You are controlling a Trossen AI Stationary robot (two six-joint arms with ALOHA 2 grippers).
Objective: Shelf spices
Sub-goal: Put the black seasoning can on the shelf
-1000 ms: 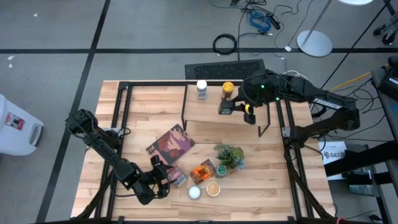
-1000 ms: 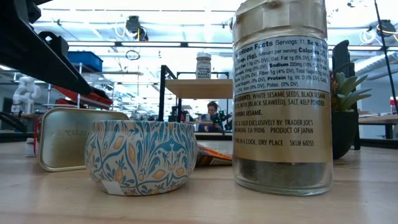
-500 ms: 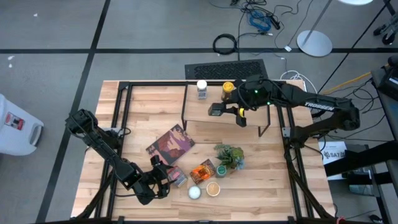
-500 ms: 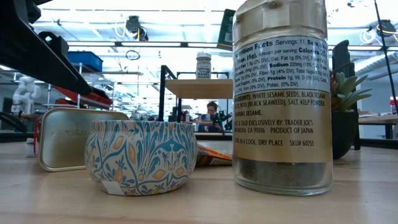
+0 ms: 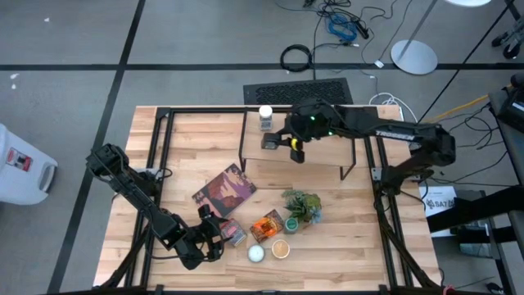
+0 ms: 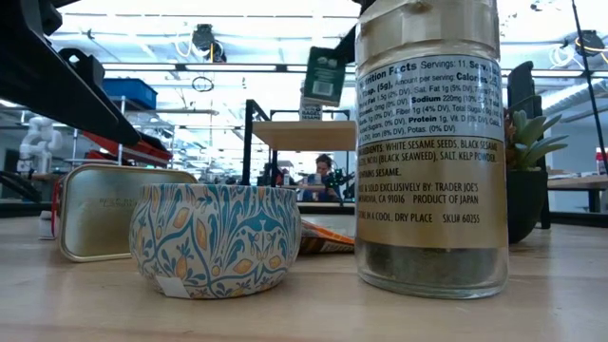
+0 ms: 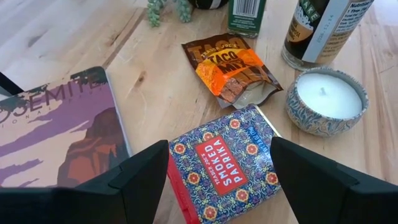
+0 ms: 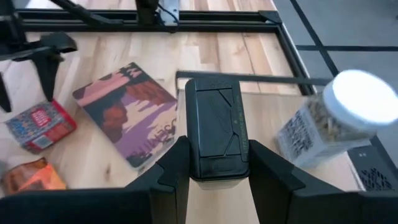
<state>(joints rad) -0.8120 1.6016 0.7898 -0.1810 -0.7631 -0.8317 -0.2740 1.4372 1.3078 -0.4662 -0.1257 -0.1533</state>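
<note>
High view: right gripper (image 5: 280, 142) is clamped on a dark-lidded jar (image 5: 271, 142) above the shelf (image 5: 319, 152), beside one white-capped jar (image 5: 265, 116); left gripper (image 5: 214, 232), fingers apart, straddles the paprika tin (image 7: 225, 163); several spices remain near.

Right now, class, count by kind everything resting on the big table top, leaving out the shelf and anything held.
Tins: 2, paprika tin, green-topped tin
Jars: 1, tan-topped jar
Packets: 1, orange packet
Candles: 1, white candle
Books: 1, picture book
Plants: 1, potted plant
Total: 7
</note>
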